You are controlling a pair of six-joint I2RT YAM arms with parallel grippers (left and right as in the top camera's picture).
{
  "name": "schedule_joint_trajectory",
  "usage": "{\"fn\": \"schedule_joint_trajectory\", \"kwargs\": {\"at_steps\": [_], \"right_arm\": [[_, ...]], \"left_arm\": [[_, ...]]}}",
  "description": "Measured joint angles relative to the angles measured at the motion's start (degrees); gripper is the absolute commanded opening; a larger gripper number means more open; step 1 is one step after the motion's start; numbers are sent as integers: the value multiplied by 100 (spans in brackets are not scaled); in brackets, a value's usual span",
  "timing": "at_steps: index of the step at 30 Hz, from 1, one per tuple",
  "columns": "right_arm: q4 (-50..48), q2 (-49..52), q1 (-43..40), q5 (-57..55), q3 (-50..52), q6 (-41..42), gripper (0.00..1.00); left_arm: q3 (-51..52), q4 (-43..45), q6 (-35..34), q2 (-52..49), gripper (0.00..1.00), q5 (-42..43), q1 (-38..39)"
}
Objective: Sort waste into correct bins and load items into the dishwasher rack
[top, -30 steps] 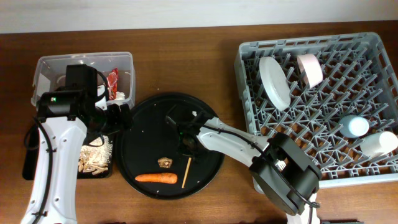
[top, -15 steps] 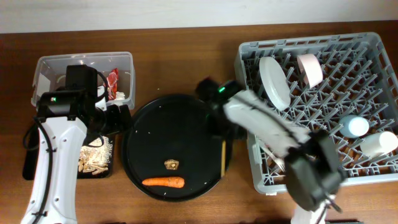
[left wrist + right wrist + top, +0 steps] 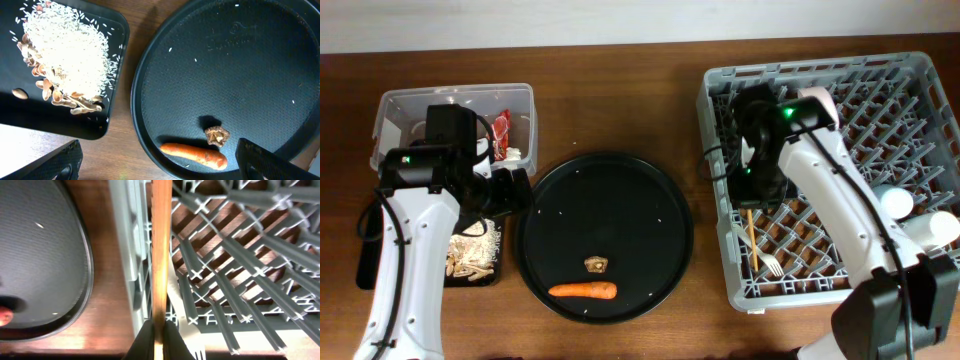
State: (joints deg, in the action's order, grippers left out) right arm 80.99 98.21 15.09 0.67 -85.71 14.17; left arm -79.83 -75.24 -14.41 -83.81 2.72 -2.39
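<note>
My right gripper (image 3: 752, 196) (image 3: 161, 330) is shut on the thin wooden chopstick (image 3: 752, 240) (image 3: 161, 255) and holds it over the left side of the grey dishwasher rack (image 3: 910, 75) (image 3: 225, 255). A white fork (image 3: 775, 265) (image 3: 187, 325) lies in the rack beside it. The pink bowl (image 3: 817, 104), a pale cup (image 3: 895, 200) and a white cup (image 3: 940, 230) are in the rack; the plate is hidden under my arm. The carrot (image 3: 582, 291) (image 3: 194, 155) and brown lump (image 3: 597, 264) (image 3: 217, 135) lie on the round tray. My left gripper (image 3: 510, 190) (image 3: 162, 170) is open and empty.
The round black tray (image 3: 610, 200) (image 3: 250, 65) sits mid-table. The clear tub (image 3: 455, 100) holds the red wrapper (image 3: 501, 135) and tissue (image 3: 515, 155). The shallow black tray (image 3: 370, 265) (image 3: 115, 30) holds rice and scraps (image 3: 470, 255) (image 3: 65, 55).
My right gripper has carried the chopstick off the round tray and to the right, over the rack. The left arm has not moved.
</note>
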Motion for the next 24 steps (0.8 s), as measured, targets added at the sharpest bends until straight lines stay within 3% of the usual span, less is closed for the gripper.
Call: {"fn": "schedule_joint_trajectory", "kwargs": {"at_steps": [4, 5, 7, 9, 10, 24], "right_arm": [[-195, 48, 0, 0, 393, -107, 8], [-197, 52, 0, 0, 444, -116, 29], [-208, 52, 0, 2, 452, -103, 40], [-214, 52, 0, -2, 452, -175, 85], [-186, 52, 0, 0, 452, -153, 91], [920, -131, 0, -70, 761, -81, 86]], "left_arm": [[2, 0, 0, 0, 98, -2, 0], [2, 0, 0, 0, 98, 0, 0], [2, -2, 0, 0, 98, -2, 0], [2, -11, 0, 0, 98, -2, 0], [2, -17, 0, 0, 98, -2, 0], [0, -24, 0, 0, 98, -2, 0]]}}
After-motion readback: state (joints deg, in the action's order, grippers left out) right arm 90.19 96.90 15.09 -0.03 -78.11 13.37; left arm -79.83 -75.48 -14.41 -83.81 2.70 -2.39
